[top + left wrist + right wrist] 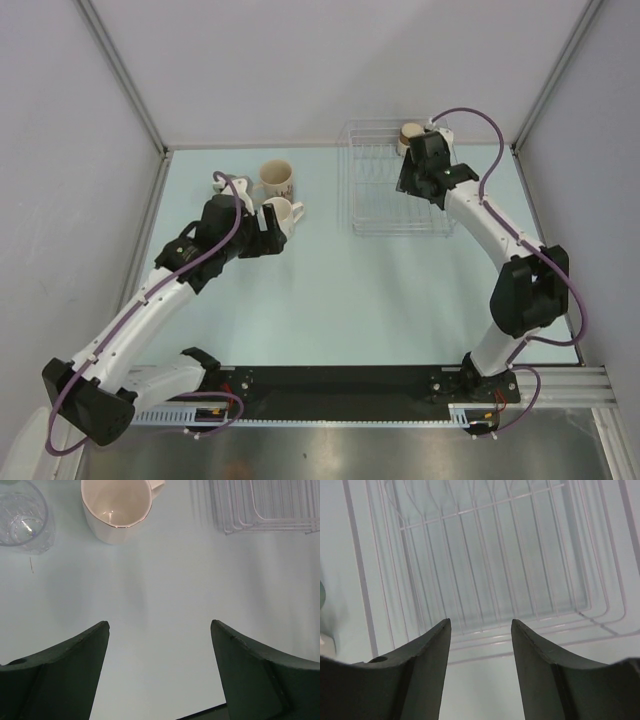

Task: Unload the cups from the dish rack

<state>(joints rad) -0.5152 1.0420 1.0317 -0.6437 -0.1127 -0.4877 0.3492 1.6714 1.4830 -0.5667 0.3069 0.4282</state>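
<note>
The white wire dish rack (385, 215) stands at the back right; its corner shows in the left wrist view (265, 510). A tan brown-topped cup (409, 134) sits in its far right corner. A cream cup with dark print (277, 178) and a white handled cup (283, 212) stand on the table left of the rack. My left gripper (272, 232) is open and empty, just short of the white cup (117, 507). My right gripper (408, 183) is open and empty above the rack's bare wire floor (490, 555), near its edge.
A clear glass (22, 515) stands on the table left of the white cup. Grey walls close in the pale blue table (340, 300) at the back and on both sides.
</note>
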